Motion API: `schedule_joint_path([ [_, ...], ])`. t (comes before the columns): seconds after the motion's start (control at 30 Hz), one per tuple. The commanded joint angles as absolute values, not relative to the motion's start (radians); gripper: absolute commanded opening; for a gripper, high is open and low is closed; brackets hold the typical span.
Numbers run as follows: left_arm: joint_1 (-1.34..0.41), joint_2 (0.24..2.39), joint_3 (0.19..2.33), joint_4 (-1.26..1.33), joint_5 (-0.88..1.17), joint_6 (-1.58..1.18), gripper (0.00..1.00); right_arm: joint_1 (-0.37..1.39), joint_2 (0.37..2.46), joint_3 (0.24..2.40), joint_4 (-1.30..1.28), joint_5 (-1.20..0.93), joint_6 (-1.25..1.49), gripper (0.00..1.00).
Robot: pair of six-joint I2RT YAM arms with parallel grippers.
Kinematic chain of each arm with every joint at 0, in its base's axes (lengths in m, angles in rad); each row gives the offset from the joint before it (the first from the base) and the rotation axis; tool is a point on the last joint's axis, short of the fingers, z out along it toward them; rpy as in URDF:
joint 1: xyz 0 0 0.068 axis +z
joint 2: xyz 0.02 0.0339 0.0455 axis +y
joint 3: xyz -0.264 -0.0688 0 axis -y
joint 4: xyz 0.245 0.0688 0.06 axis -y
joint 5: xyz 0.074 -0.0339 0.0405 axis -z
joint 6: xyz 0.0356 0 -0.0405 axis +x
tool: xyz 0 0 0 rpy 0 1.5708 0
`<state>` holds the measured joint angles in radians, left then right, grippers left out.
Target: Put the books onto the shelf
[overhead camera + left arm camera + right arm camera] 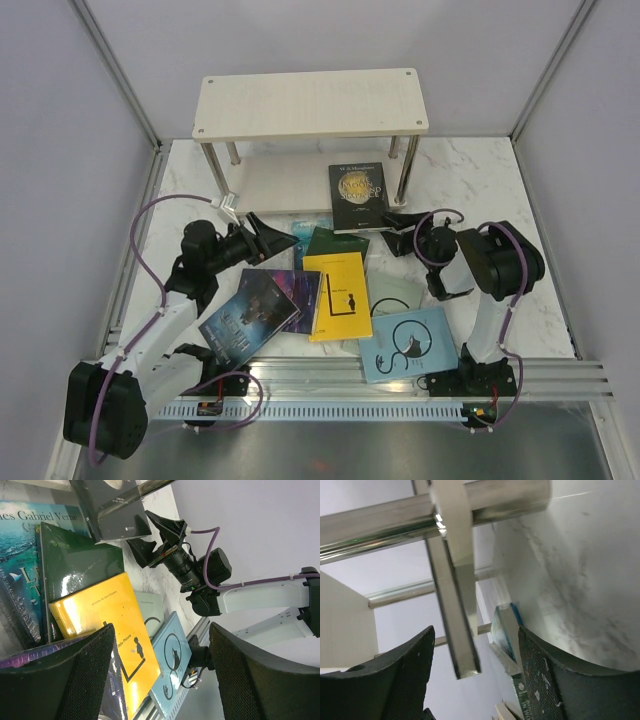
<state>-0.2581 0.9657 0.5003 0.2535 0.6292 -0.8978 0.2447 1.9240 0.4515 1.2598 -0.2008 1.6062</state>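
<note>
Right end effector (395, 228), wide and empty at 4 o'clock of the black book (358, 197), could nudge that overhanging book off the shelf (310, 103); the left end effector (278, 242) is wide too.

At the top centre of the overhead view, the shelf (310, 103) has pale cream wood-grain boards on shiny silver legs, above a table (480, 180) of white marble with faint grey veins. Just below it is a black book (358, 197) with gold lettering, then mid-frame a dark green book (335, 243), a yellow book (339, 295) with a thin black line drawing, a purple book (300, 290), a dark blue book (245, 320) with a misty fantasy scene, a pale grey book (398, 290) and, lower right, a pale blue book (408, 343) with a black cat. At the upper left of the left wrist view, a teal book (20, 555) shows sea waves and pale lettering, and the arms (160, 340) are white and black with purple cables.
</note>
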Motion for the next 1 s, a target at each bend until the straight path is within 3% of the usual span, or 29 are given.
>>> schedule_joint_path([
  [0.0,-0.252,0.946,0.486,0.249,0.629,-0.857,0.79,0.235,1.948,0.42,1.62,-0.204,1.64,0.72],
  [0.43,-0.253,0.956,0.479,0.261,0.623,-0.861,0.78,0.262,1.916,0.397,1.652,-0.216,1.629,0.64],
  [0.47,-0.252,0.956,0.477,0.261,0.623,-0.861,0.78,0.268,1.924,0.42,1.649,-0.219,1.625,0.6],
  [0.57,-0.252,0.956,0.474,0.261,0.626,-0.859,0.77,0.273,1.957,0.468,1.647,-0.224,1.623,0.3],
  [0.77,-0.252,0.95,0.472,0.245,0.629,-0.848,0.77,0.278,2.005,0.509,1.646,-0.207,1.631,0.01],
  [0.97,-0.252,0.954,0.469,0.236,0.627,-0.836,0.77,0.278,1.994,0.499,1.634,-0.123,1.621,0.0],
])
